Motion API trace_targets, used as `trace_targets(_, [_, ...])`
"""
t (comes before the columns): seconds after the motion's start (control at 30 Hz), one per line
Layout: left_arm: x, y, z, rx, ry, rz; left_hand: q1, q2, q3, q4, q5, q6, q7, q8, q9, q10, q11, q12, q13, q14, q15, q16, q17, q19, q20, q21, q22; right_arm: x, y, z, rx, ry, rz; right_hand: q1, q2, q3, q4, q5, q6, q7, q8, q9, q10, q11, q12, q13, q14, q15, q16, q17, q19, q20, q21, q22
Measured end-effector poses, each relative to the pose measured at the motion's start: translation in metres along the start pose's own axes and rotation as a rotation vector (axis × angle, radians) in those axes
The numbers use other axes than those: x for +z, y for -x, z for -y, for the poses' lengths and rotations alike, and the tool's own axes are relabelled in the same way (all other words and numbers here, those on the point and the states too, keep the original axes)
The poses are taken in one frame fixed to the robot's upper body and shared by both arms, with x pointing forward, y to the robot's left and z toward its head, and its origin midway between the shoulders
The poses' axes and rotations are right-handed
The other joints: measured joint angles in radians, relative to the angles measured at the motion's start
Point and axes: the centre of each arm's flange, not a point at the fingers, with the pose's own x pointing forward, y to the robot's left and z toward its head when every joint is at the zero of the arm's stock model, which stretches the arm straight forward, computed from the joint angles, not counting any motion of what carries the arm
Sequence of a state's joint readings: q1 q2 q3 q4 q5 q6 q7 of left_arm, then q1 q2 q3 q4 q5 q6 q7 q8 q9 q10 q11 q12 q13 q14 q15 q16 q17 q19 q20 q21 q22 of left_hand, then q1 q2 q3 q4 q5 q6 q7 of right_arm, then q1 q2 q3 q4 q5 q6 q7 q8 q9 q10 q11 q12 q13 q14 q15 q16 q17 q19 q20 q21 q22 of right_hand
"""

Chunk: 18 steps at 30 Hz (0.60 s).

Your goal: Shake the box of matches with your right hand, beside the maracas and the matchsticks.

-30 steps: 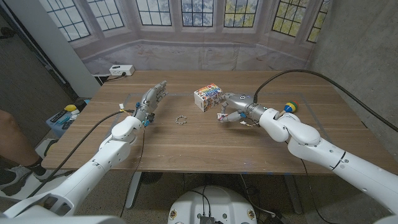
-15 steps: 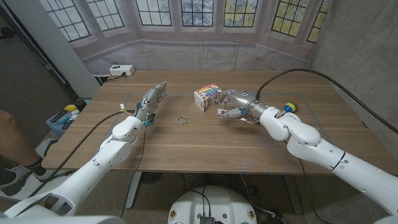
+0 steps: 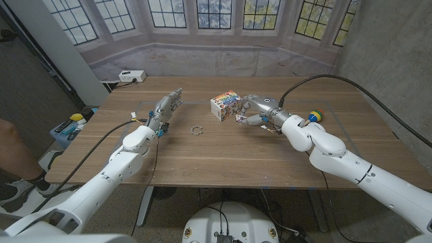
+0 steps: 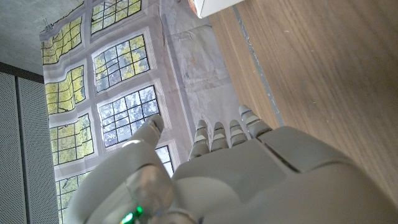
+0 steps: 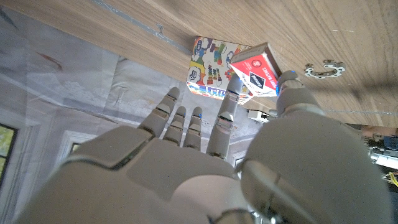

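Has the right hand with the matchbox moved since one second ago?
Yes. The right hand, pinching the matchbox, has moved closer to the colourful box.

On the surface, the cube stands far centre, the matchbox just right (held in the right hand), the ring nearer left.

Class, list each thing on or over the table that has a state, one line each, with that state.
matchbox: closed, pinched by the right hand
left hand: open, holding nothing
colourful box: closed, standing on the table
small ring: lying on the table
maraca: lying on the table behind the right arm
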State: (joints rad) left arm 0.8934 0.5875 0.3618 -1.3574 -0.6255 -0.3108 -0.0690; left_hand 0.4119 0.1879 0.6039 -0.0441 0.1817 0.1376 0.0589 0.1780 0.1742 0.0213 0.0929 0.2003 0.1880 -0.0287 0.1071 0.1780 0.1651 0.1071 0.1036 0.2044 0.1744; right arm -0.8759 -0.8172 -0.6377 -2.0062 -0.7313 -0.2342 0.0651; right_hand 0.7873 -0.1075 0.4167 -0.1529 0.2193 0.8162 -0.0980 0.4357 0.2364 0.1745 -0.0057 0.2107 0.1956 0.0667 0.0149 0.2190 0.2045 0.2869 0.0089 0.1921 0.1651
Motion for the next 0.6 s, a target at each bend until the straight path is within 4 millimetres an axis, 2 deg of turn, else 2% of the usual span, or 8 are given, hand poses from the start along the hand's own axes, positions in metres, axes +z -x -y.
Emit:
trace_targets(0.43, [-0.0014, -0.0014, 0.0019, 0.003, -0.001, -0.005, 0.000, 0.000, 0.000, 0.000, 0.000, 0.000, 0.000, 0.000, 0.000, 0.000, 0.000, 0.000, 0.000, 0.000, 0.000, 0.000, 0.000, -0.006, 0.005, 0.000, 0.000, -0.0061, -0.0024, -0.0032, -0.006, -0.039, -0.028, 0.000, 0.000, 0.000, 0.000, 0.000, -0.004, 0.004, 0.000, 0.000, 0.000, 0.000, 0.000, 0.000, 0.000, 0.000, 0.000, 0.000, 0.000, 0.000, 0.000, 0.000])
trace_targets(0.6, [-0.0020, -0.0019, 0.0028, 0.003, -0.001, -0.008, 0.000, 0.000, 0.000, 0.000, 0.000, 0.000, 0.000, 0.000, 0.000, 0.000, 0.000, 0.000, 0.000, 0.000, 0.000, 0.000, 0.000, -0.006, 0.005, 0.000, 0.000, -0.0077, -0.0025, -0.0036, -0.009, -0.051, -0.036, 0.000, 0.000, 0.000, 0.000, 0.000, -0.004, 0.004, -0.007, -0.004, 0.005, 0.005, 0.000, 0.000, 0.000, 0.000, 0.000, 0.000, 0.000, 0.000, 0.000, 0.000])
